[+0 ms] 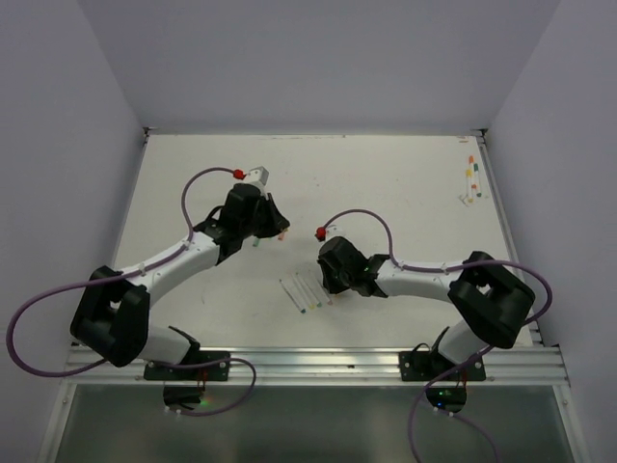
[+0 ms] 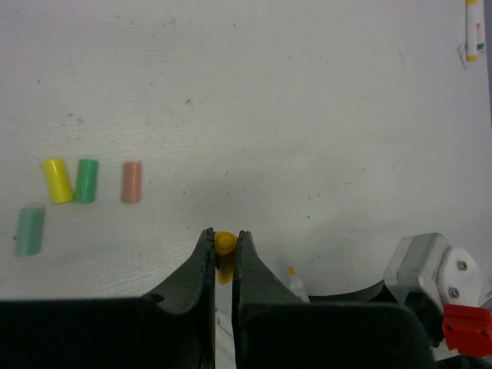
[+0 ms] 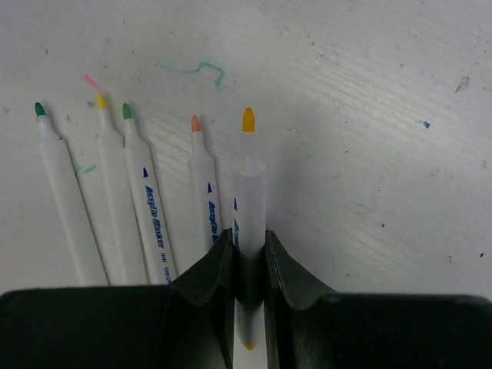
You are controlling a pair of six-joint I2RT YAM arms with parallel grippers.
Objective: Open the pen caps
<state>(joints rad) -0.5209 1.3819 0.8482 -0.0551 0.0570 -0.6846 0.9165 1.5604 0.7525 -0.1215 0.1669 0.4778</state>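
My left gripper [image 2: 225, 234] is shut on a small orange-yellow pen cap [image 2: 225, 244], held well above the table. Several loose caps lie to its left: yellow [image 2: 56, 181], green [image 2: 86, 181], salmon [image 2: 131, 182] and pale green [image 2: 30, 231]. My right gripper [image 3: 249, 234] is shut on the white barrel of an uncapped pen [image 3: 250, 192] with an orange-yellow tip [image 3: 248, 121]. Several uncapped white pens [image 3: 150, 207] lie side by side to its left. In the top view the left gripper [image 1: 277, 230] is at mid-table and the right gripper [image 1: 328, 285] is over the pen row [image 1: 301, 295].
A few capped pens [image 1: 470, 179] lie at the far right near the table edge; one shows in the left wrist view [image 2: 472, 31]. Red plugs with purple cables sit on both wrists [image 1: 236, 173]. Ink scribbles mark the table [image 3: 201, 71]. White walls enclose the table.
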